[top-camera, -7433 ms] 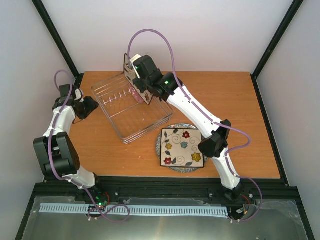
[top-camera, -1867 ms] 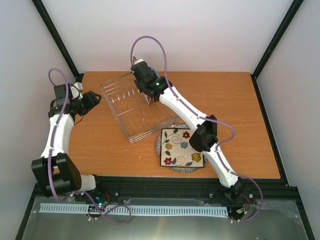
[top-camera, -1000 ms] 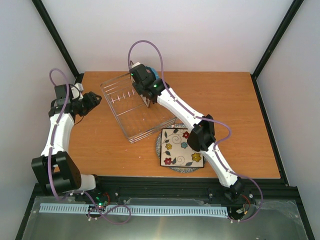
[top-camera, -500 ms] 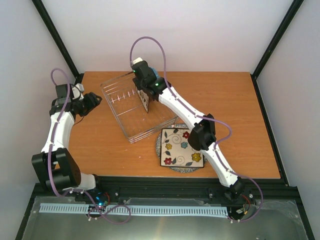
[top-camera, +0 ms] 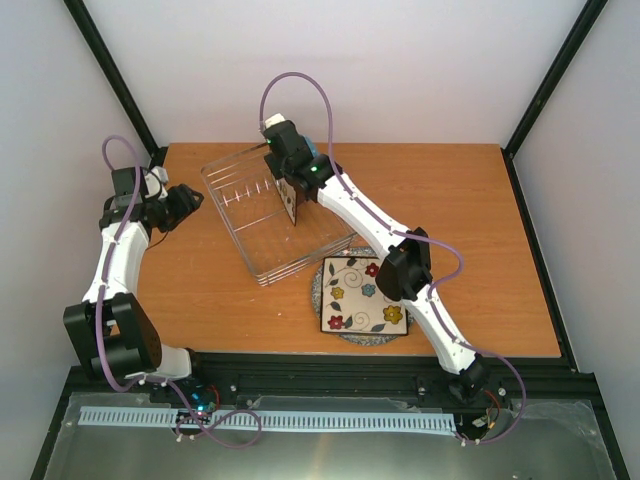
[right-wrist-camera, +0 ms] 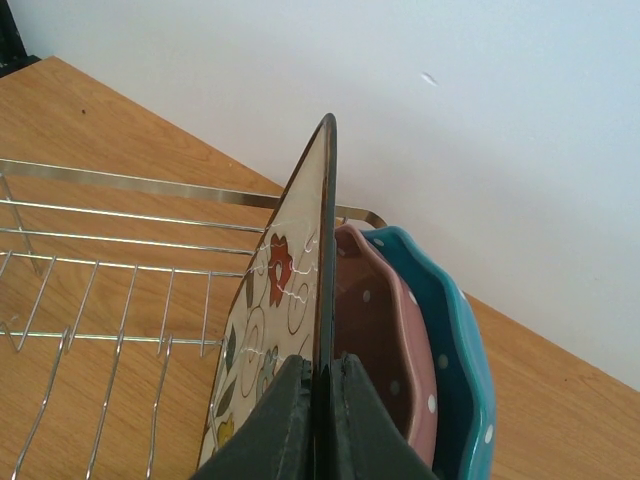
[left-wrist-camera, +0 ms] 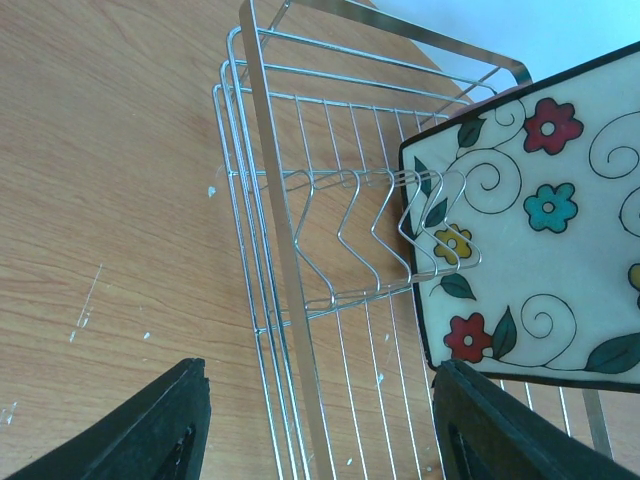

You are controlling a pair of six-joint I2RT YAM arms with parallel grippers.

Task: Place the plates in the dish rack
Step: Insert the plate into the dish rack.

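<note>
**Flowered plate held on edge inside the rack**

The right end effector (right-wrist-camera: 320, 402) is clamped on the upper edge of a square cream plate with coloured flowers and a dark rim (right-wrist-camera: 285, 300). That plate stands upright inside the shallow silver wire dish rack (top-camera: 250, 215), towards its far right end. Behind it in the rack stand a pink white-dotted scalloped plate (right-wrist-camera: 385, 330) and a blue white-dotted scalloped plate (right-wrist-camera: 455, 340). The left end effector (left-wrist-camera: 320, 420) hovers at the rack's left side, jaws apart with nothing between them. Just off the rack's near right corner, a second square flowered plate (top-camera: 365, 293) lies flat on a round grey speckled plate (top-camera: 318, 290) on the orange-brown wooden surface (top-camera: 480, 230).
</note>
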